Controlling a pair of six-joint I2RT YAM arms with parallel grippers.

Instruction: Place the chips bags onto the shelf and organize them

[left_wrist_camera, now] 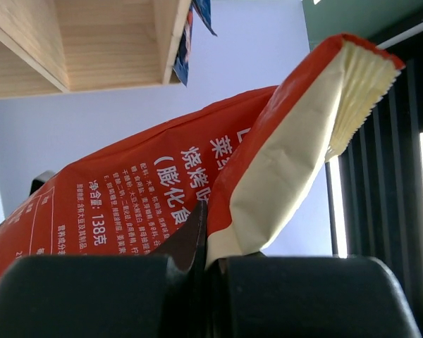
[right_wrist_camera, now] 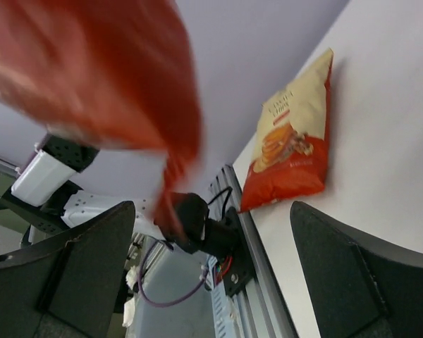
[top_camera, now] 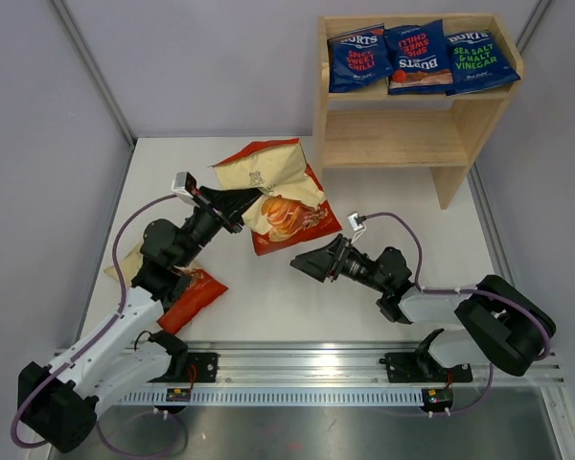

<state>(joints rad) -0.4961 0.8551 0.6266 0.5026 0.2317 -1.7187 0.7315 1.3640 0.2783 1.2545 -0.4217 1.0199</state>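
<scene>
Left fingers [left_wrist_camera: 92, 296] clamped on cream-red bag [top_camera: 278, 196]; right fingers [right_wrist_camera: 352, 274] apart; second bag [top_camera: 190, 302] half hidden beneath left arm [top_camera: 125, 326].

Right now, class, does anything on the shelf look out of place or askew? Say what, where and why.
Yes. On the top tier of the shelf the middle blue bag lies upside down: its lettering reads inverted, while the left bag and right bag read upright.
</scene>
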